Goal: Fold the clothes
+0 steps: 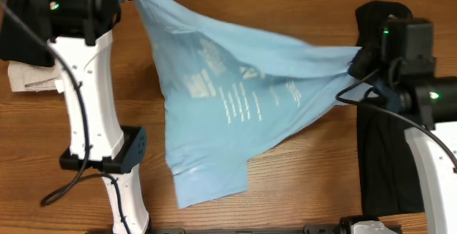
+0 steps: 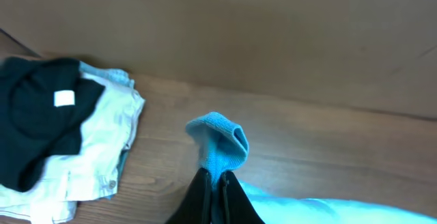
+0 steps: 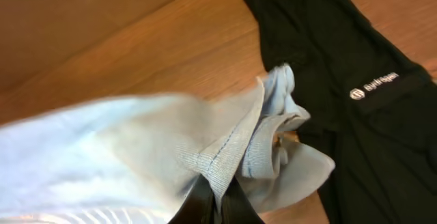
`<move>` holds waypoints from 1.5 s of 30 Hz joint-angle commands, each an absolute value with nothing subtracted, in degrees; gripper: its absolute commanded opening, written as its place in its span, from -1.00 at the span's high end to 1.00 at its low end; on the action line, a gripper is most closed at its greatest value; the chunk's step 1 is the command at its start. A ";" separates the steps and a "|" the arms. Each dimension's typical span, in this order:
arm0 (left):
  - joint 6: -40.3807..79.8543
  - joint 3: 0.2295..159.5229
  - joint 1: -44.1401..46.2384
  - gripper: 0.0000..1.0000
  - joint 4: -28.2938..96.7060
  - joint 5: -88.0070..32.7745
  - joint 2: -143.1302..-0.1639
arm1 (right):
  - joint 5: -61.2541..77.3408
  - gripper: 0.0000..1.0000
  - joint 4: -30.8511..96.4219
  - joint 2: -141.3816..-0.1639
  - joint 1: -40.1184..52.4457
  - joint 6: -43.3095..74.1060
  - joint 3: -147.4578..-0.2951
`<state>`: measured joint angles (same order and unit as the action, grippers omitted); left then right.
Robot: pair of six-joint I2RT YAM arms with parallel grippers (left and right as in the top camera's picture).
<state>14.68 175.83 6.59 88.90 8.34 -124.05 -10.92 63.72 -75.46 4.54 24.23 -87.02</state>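
Stretching across the frame's centre, the soft, creased light blue T-shirt (image 1: 228,113) is pinched at bunched corners by the left gripper (image 2: 218,181), upper left, and the right gripper (image 3: 217,191), both clamped tight. The long black garment (image 1: 385,166) is spread at right.

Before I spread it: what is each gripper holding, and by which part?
Both hold the T-shirt. The left gripper pinches a bunched edge at its far-left corner; the right gripper pinches a stitched, bunched edge at its right corner.
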 commanded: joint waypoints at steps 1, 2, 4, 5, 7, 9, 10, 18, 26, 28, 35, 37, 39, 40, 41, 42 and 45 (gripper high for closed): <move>15.05 176.02 5.91 0.92 89.27 8.08 -121.43 | -9.74 0.92 66.32 -76.27 4.25 23.59 -87.42; 15.07 176.02 5.91 0.92 89.62 7.94 -121.43 | -9.10 0.92 67.88 -76.64 4.25 23.59 -87.24; 15.05 176.02 5.98 0.92 90.06 7.88 -121.43 | -8.14 0.92 70.65 -77.23 4.25 23.62 -86.56; 15.05 176.02 5.98 0.92 90.15 7.88 -121.43 | -7.57 0.92 72.03 -77.41 4.25 23.59 -86.04; 15.05 176.02 5.98 0.92 90.19 7.86 -121.43 | -6.83 0.92 74.70 -77.65 4.25 23.62 -84.33; 15.07 176.02 6.02 0.92 90.41 7.60 -121.45 | -6.11 0.92 76.51 -77.65 4.25 23.81 -81.65; 15.07 176.02 6.02 0.91 90.61 7.40 -121.47 | -5.82 0.92 76.97 -77.65 4.25 23.81 -80.31; 15.90 175.85 6.13 0.92 91.59 3.95 -123.04 | 0.45 0.74 72.40 -77.67 4.25 24.08 -64.18; 15.90 175.81 6.39 0.92 92.38 3.11 -125.23 | 4.80 0.68 64.99 -77.65 4.60 23.42 -55.86; 15.90 175.46 6.63 0.92 92.27 3.11 -125.43 | 7.35 0.61 63.33 -77.67 5.58 22.02 -55.18; 15.90 175.22 7.18 0.92 91.90 3.11 -125.69 | 7.20 0.29 61.52 -77.67 11.90 22.55 -54.43; 15.90 175.22 7.18 0.92 91.96 3.11 -125.69 | 5.37 0.26 61.58 -77.78 13.58 24.60 -53.30; 15.90 175.22 7.18 0.92 92.16 3.11 -125.69 | 4.84 0.24 61.08 -77.82 14.55 26.37 -51.44; 15.90 175.22 7.18 0.92 92.29 3.11 -125.69 | 4.84 0.24 60.95 -77.82 14.85 26.94 -50.65; 15.90 175.22 7.18 0.92 92.33 3.11 -125.69 | 4.95 0.24 60.73 -77.82 15.18 27.09 -49.80; 15.90 175.22 7.18 0.92 92.36 3.11 -125.69 | 5.06 0.24 59.99 -77.82 15.75 27.53 -48.21; 15.90 175.22 7.18 0.92 92.36 3.09 -125.69 | 5.26 0.23 58.89 -77.82 15.84 28.16 -46.48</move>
